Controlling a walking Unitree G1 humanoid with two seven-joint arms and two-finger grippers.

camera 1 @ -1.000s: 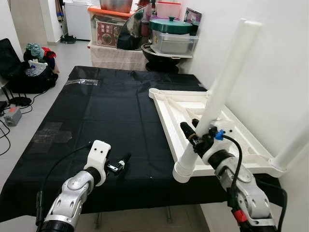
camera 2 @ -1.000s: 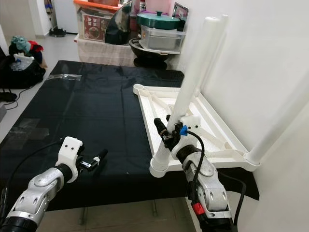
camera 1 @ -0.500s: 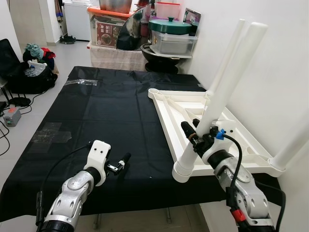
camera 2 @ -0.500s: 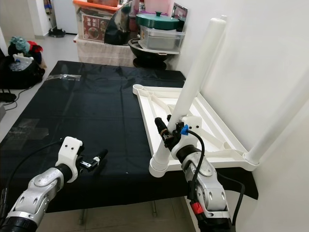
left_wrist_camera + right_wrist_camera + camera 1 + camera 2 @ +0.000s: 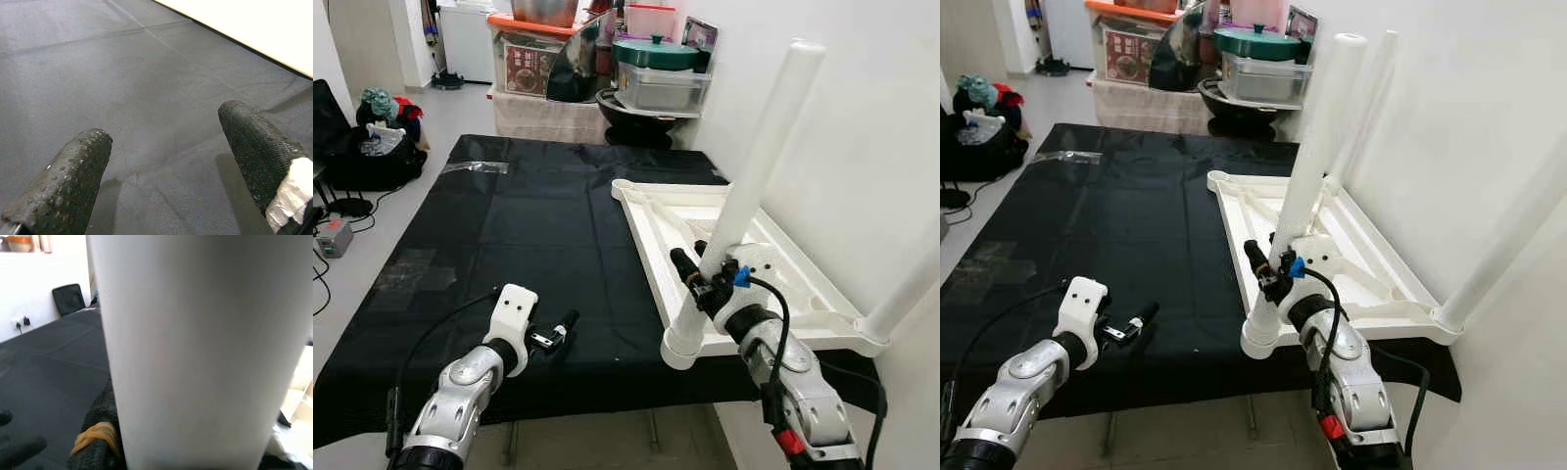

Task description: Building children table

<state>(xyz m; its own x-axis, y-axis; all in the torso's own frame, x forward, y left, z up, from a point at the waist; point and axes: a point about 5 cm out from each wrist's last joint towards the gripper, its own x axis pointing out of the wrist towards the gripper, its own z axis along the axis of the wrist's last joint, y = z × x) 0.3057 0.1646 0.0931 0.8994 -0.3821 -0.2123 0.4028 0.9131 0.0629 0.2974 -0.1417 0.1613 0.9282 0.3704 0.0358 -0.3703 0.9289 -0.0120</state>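
Note:
A white children's table top (image 5: 646,235) lies upside down on the black cloth at the right. One white leg (image 5: 759,166) stands in the near-left corner socket (image 5: 683,343), leaning slightly right. My right gripper (image 5: 697,266) is shut on this leg low down; in the right wrist view the leg (image 5: 195,347) sits between the fingers (image 5: 100,431). A second leg (image 5: 1371,98) rises at the far corner, and a third (image 5: 901,294) at the near right. My left gripper (image 5: 563,323) hovers open just above the cloth (image 5: 146,73), holding nothing.
The black cloth (image 5: 509,225) covers a wide low surface with free room at left and centre. Storage boxes and pots (image 5: 656,69) stand at the back. A black bag (image 5: 362,147) and a power adapter (image 5: 333,235) lie on the floor at left. A white wall (image 5: 862,147) runs close along the right.
The held leg's top has swung a little to the left, standing more upright. My right gripper has shifted slightly left with it. The left arm has stayed put.

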